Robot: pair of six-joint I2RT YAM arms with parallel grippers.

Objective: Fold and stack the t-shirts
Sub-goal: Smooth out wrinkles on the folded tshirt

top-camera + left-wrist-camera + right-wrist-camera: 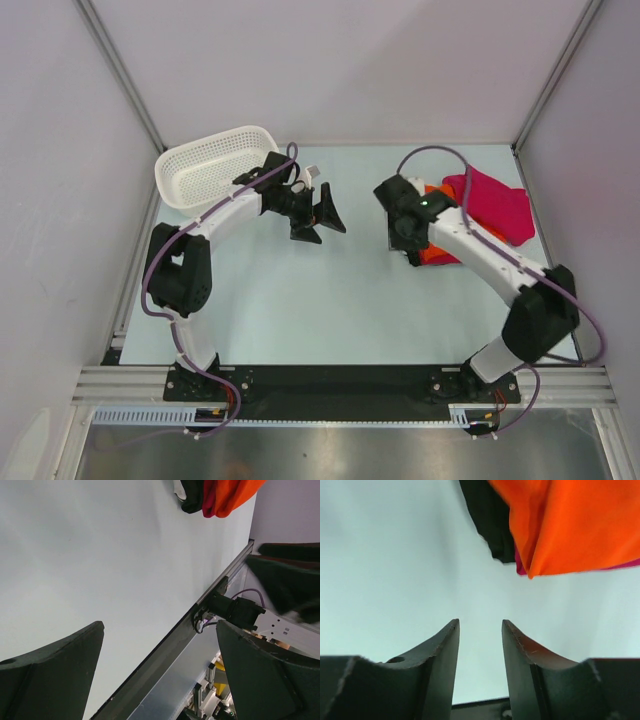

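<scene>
1. I can read no text, label, brand, number or sign in any of my three views.
2. The mounting rail [340,385] at the near edge carries fittings too small for me to tell any marking from the top camera.
3. The black block [236,611] in my left wrist view is too blurred to read.

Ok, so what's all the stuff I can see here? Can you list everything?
table: one, pale blue-green, under everything
basket: one, white, far left corner
orange shirt: one, orange, right side
red shirt: one seen, crimson, behind the orange one
black cloth: one piece, black, beside the orange shirt
left arm, right arm: two, white and black, near edge
left pincer: black, open, mid-table
right pincer: black, partly open, empty, by the orange shirt
</scene>
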